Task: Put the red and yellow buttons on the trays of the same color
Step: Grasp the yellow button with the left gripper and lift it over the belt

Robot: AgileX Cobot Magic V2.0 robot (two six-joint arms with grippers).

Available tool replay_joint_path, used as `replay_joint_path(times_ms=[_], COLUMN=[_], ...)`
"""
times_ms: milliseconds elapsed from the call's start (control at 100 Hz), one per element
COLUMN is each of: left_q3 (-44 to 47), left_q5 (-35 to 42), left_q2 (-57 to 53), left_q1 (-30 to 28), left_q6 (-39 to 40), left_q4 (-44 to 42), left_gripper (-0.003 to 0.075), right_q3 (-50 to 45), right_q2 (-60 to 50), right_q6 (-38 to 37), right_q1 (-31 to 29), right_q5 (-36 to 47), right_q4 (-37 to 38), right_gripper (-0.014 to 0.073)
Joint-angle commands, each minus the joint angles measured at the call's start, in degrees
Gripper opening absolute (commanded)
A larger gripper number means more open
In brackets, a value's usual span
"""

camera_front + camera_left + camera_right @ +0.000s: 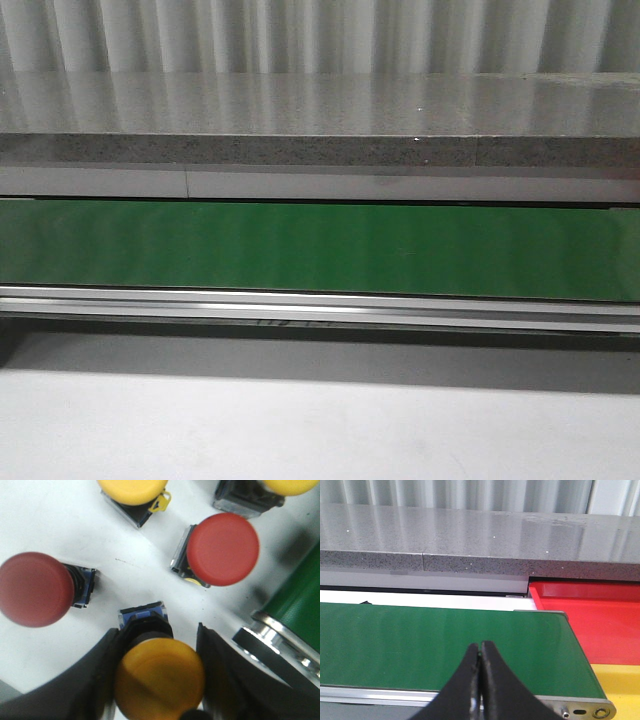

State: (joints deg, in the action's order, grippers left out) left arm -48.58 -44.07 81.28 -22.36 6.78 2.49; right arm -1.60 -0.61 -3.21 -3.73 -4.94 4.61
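Note:
In the left wrist view my left gripper (157, 628) has its black fingers pressed against both sides of a yellow button (159, 680), which is held above the white table with its blue base pointing away. Two red buttons (222, 549) (34, 589) and two more yellow buttons (132, 490) (290, 485) lie around it. In the right wrist view my right gripper (480, 644) is shut and empty above the green belt (420, 640). The red tray (590, 615) and yellow tray (620, 685) lie past the belt's end. Neither gripper shows in the front view.
The conveyor's end roller (272, 632) and green belt (300, 595) stand close beside the left gripper. The front view has the green belt (320, 248), its metal rail (320, 305) and a grey stone counter (320, 110) behind.

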Motion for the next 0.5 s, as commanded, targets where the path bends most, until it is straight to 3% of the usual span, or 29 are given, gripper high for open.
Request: replay_joint_path(times_ms=[0,230,490], left_q3=[-2.6,-9.9,-16.1], left_q5=[-0.5,-6.6,-7.5], left_q2=[-5.5,-9.8,-5.1], left_q1=[1.1,6.5,15.9], left_q6=[-1.1,-3.8,-3.8], left_q4=[0.5,0.5,0.5], left_gripper=[0.0123,0.0123,0.0123], right_q3=[1.1,1.1,1.1], right_q2=[-0.8,-0.8,-0.8], right_q6=[0.1,0.1,0.1], right_q1=[-0.4,-0.4,-0.4], right_q5=[4.3,4.3,4.3], right_q4=[0.8,0.8,0.8], right_gripper=[-0.0065,-0.0065,-0.0065])
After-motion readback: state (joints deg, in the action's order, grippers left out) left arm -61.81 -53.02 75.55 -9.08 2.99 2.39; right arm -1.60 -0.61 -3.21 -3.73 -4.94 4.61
